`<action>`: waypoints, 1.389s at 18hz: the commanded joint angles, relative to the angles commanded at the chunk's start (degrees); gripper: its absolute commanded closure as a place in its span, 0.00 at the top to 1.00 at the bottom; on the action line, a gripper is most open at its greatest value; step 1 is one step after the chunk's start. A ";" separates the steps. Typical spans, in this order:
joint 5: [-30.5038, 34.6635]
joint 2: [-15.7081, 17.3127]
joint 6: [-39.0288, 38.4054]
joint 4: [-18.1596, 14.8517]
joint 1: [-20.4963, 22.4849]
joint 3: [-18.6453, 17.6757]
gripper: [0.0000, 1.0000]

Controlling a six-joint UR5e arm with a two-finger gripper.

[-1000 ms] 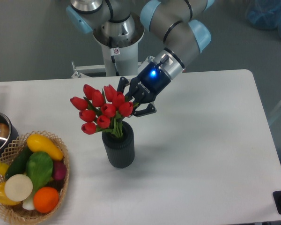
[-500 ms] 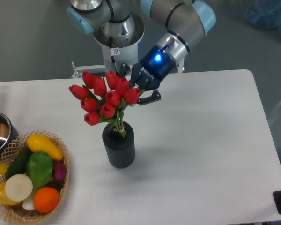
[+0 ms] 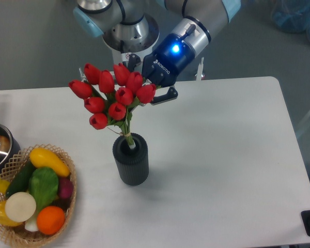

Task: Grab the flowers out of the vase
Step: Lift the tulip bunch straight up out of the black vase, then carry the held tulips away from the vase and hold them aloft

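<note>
Moved: flowers (image 3: 109, 98) higher than before, stem tips just at vase (image 3: 130, 159) mouth.
Axis: near upright, buds up-left.
Pincer (image 3: 146, 95): closed on bunch's right side, above surface (image 3: 222, 155).

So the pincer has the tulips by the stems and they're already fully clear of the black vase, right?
Not fully clear. The camera view shows the pincer gripping the tulips by the stems, just below the buds, but the stem ends sit in the mouth of the black vase.
</note>
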 joint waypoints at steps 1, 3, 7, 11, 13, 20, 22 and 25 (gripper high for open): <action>-0.44 0.00 -0.79 0.00 0.00 0.35 0.03; -0.45 0.00 -1.94 -0.09 0.18 1.32 0.03; 0.08 -0.26 -2.91 0.00 0.70 2.99 0.03; 0.26 -0.44 -2.91 0.26 2.28 4.83 0.03; 0.26 -0.62 -2.38 0.53 3.69 5.80 0.03; 12.27 -2.02 -0.71 2.63 5.54 10.28 0.03; 18.59 -2.46 0.86 2.90 5.54 10.81 0.03; 23.02 -3.51 2.01 2.90 6.06 10.99 0.03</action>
